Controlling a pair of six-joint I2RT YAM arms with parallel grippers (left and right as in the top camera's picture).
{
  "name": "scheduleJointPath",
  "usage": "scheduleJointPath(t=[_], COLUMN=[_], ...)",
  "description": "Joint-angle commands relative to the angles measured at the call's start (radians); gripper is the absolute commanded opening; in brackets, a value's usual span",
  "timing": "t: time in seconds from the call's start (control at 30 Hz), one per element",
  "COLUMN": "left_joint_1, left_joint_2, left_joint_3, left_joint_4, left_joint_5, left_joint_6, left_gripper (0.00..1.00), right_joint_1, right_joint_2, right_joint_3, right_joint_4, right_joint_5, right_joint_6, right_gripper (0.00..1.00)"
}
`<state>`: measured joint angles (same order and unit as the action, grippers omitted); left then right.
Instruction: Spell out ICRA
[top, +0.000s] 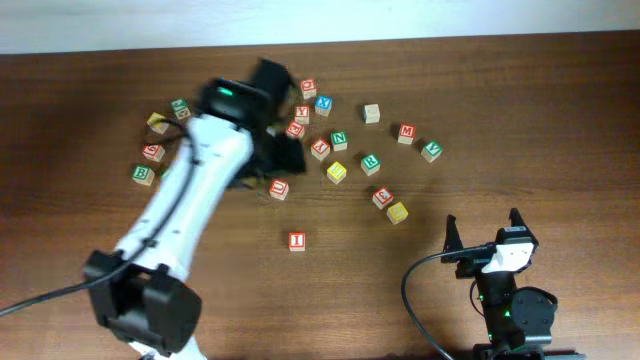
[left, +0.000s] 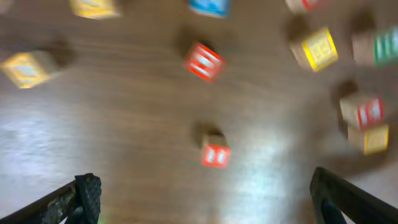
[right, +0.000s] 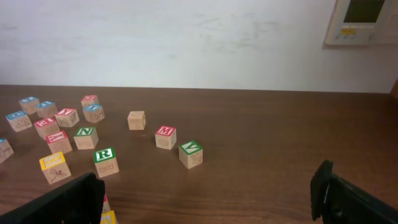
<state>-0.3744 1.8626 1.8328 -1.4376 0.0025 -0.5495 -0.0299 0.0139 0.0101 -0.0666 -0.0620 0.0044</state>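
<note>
Step in hand: we judge the first letter to be down. The I block (top: 296, 240) stands alone on the table (top: 560, 110), well apart from and nearer the robot than the cluster of the other cubes. C, R and A are not yet set beside it.

Left gripper (left: 205, 186): jaws spread wide, nothing between them. It hangs over the near side of the cluster. In the left wrist view the I shows on bare wood ahead, clear of both fingers (left: 87, 193).

Right gripper (top: 482, 228): jaws wide apart, empty, parked at the right front and touching no block.

Remaining letters: the green R (right: 104, 160) sits in the cluster. The yellow block (top: 337, 172) just beside it is probably not the C, though the blur leaves its letter unread, and for the same reason we single out no red cube as the A.

Next move, in our judgement: take the C and set it just right of the I, squared to it, leaving room for two more. The tight cluster calls for a clean descent over one cube only.
</note>
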Motion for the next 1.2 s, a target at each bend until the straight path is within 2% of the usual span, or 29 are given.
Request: scheduleJointPath(t=[0.0,0.17,0.37,0.83,1.03,1.17], left_joint_1=[0.216,0.532,0.721,0.729,0.663,0.623], left_joint_2=[-0.003,0.002,0.002,0.002,0.002,0.002], left_joint_3=[0.005,-0.002,-0.002,-0.011,-0.212,-0.240], left_joint_4=[-0.075,-0.176,-0.188,-0.199,-0.129,-0.100], left_joint_5=[-0.007,-0.025,-0.025,0.000,0.013,0.033], left_joint_6=[-0.037,-0.037,-0.037,-0.037,-0.036,-0.017], left_gripper=[0.99,0.99,0.99,0.99,0.99,0.99], right_joint_1=[0.004,0.004,0.004,0.004,0.004,0.004], right_joint_2=[-0.005,-0.005,-0.005,-0.005,-0.005,-0.005], right_joint_3=[-0.005,-0.005,-0.005,-0.005,-0.005,-0.005], right_joint_4=[-0.005,-0.005,-0.005,-0.005,-0.005,-0.005], right_joint_5=[-0.012,-0.012,-0.012,-0.012,-0.012,-0.012], right_joint_6=[0.011,0.011,0.011,0.011,0.011,0.011], right_gripper=[0.98,0.98,0.99,0.98,0.98,0.98])
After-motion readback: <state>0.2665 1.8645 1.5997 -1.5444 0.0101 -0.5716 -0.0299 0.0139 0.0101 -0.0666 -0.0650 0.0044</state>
